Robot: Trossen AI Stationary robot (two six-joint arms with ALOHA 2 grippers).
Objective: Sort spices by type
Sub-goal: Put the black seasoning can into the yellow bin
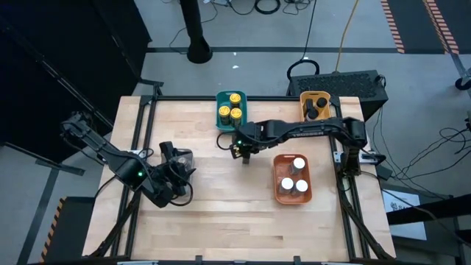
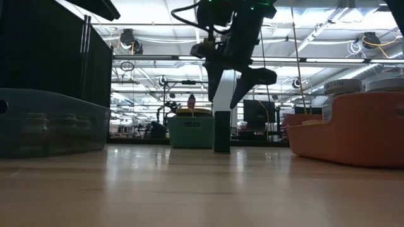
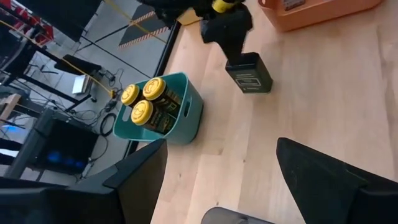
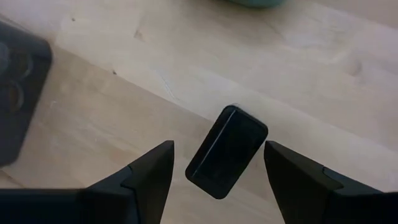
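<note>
Slim black jar (image 4: 227,151) upright, free between wide-open right claw (image 4: 217,171) fingers, label unreadable; left claw (image 3: 217,180) open, empty

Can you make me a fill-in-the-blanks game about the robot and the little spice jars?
1. The teal tray holds three jars with ____ tops.
2. The jars with white tops sit in the ____ tray.
3. The right gripper hangs over a slim black jar, and its fingers are ____.
4. The slim black jar stands on the ____, not in a tray.

Missing words: yellow; orange; open; table
</note>
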